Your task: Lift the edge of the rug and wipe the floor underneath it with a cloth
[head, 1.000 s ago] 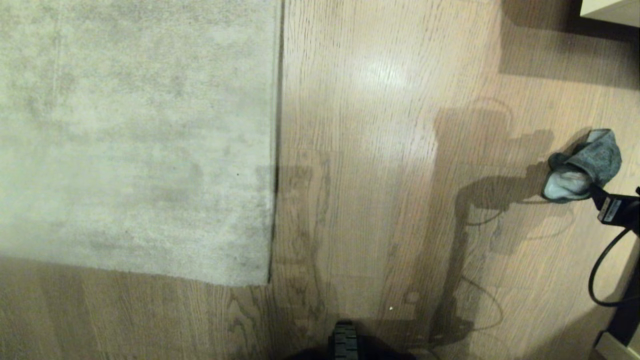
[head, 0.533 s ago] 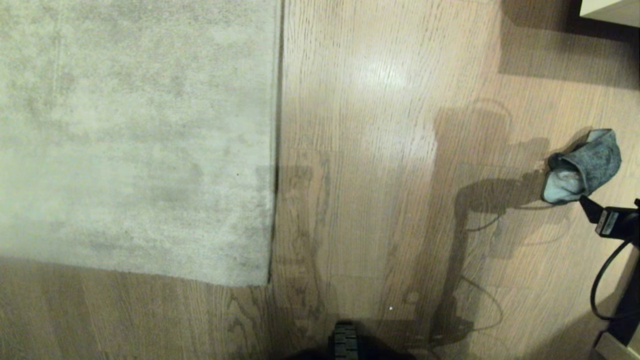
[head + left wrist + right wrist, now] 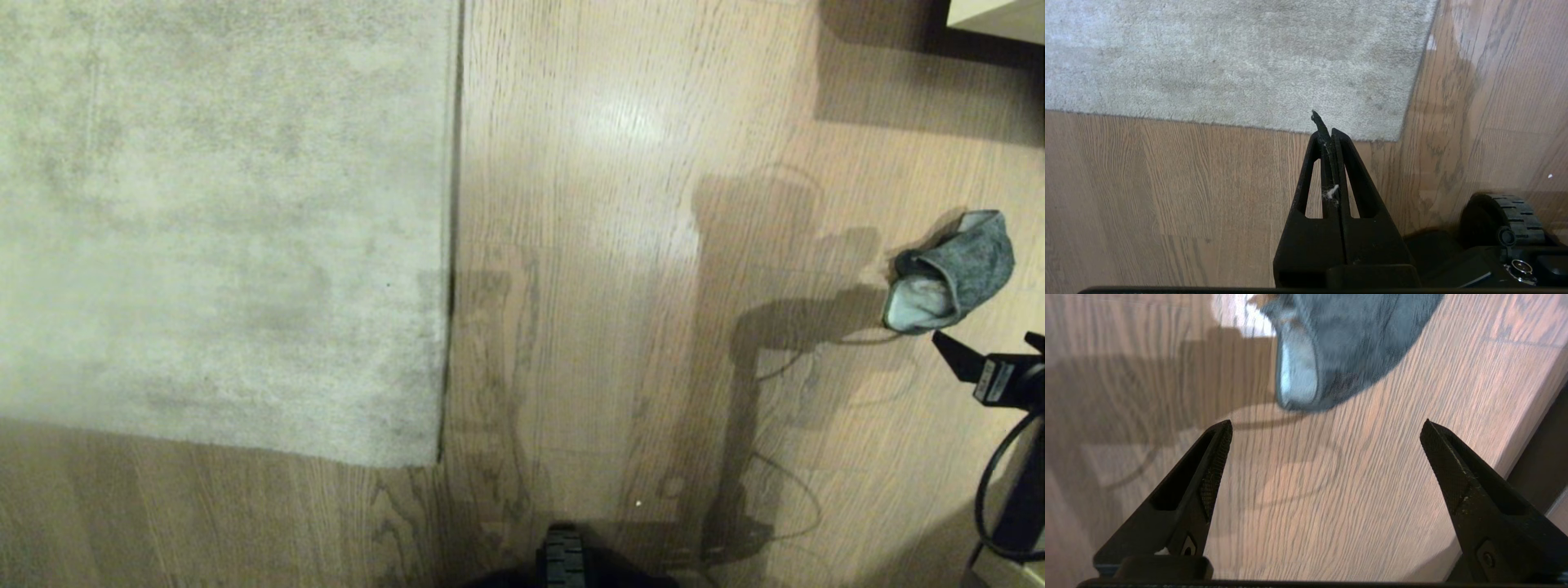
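The head view looks almost straight down from high up on the floor [image 3: 588,245], with the rug [image 3: 220,229] on its left half and the cloth [image 3: 951,269] at its right margin. The left wrist view sits lower, facing the near corner of the rug [image 3: 1241,61], a corner both views share. The right wrist view hangs close over the floor [image 3: 1331,490], facing the cloth [image 3: 1347,339], also seen from the head.
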